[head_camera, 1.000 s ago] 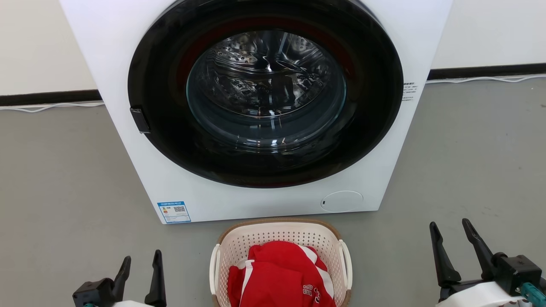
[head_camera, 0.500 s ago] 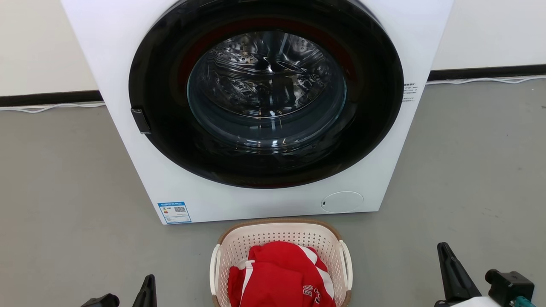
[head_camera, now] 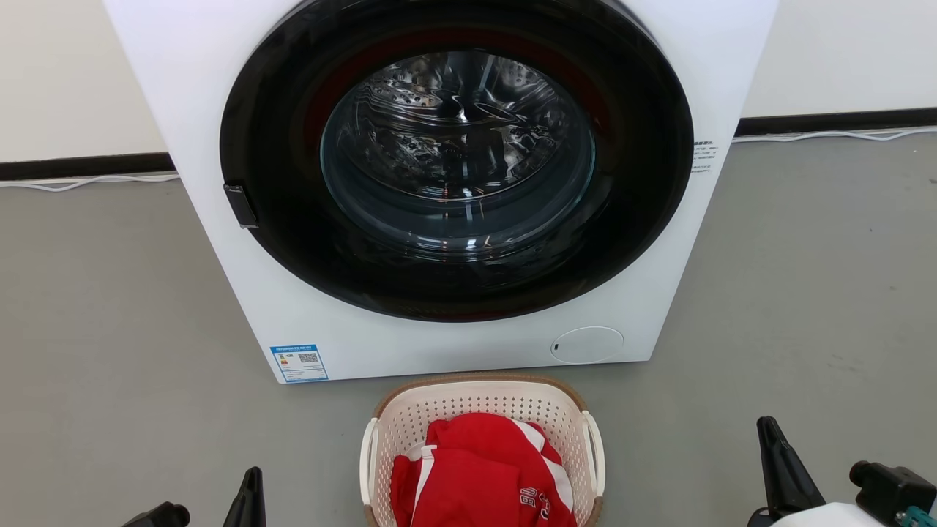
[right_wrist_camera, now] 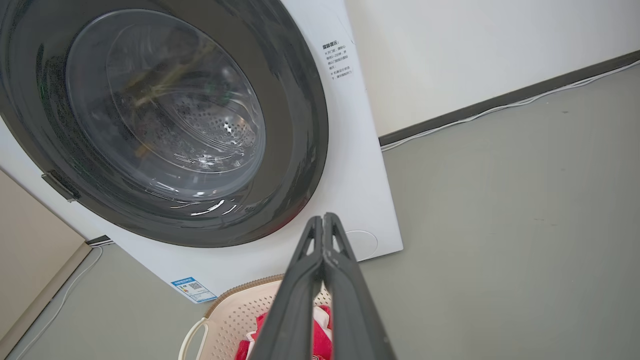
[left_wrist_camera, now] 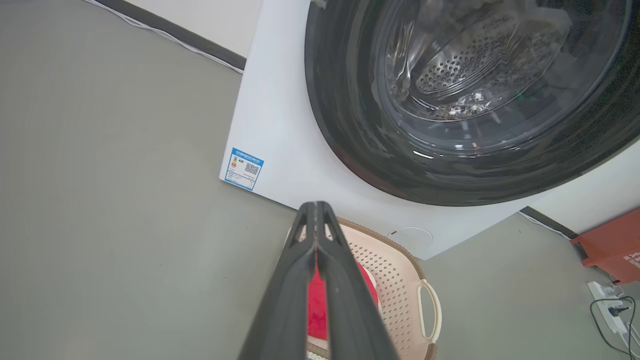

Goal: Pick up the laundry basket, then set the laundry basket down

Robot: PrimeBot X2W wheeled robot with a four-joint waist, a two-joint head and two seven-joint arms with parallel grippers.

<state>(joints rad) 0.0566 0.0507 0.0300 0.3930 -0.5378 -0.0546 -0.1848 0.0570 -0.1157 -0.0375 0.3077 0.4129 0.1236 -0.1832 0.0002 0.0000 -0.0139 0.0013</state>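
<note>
- the grey floor (head_camera: 110, 307) is smooth and matt
- the white washing machine (head_camera: 205, 110) stands on it
- the laundry basket (head_camera: 479, 399) sits on it, just in front of the machine's base
- a white cable (head_camera: 80, 183) lies along the dark skirting

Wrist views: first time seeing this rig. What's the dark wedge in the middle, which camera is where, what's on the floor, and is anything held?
This is a wheeled robot with two arms, each ending in a two-fingered claw. The head view looks forward and down from the robot's head. Each wrist view comes from a camera on one arm, looking along that claw's fingers. So the dark wedge is the claw itself: the left claw in one view and the right claw in the other. Both are shut, fingers pressed together, and hold nothing.

On the grey floor stands a white washing machine with its round door closed. Just in front of it sits the laundry basket, with a red garment inside. In the head view the claws sit on either side of the basket, apart from it.
</note>
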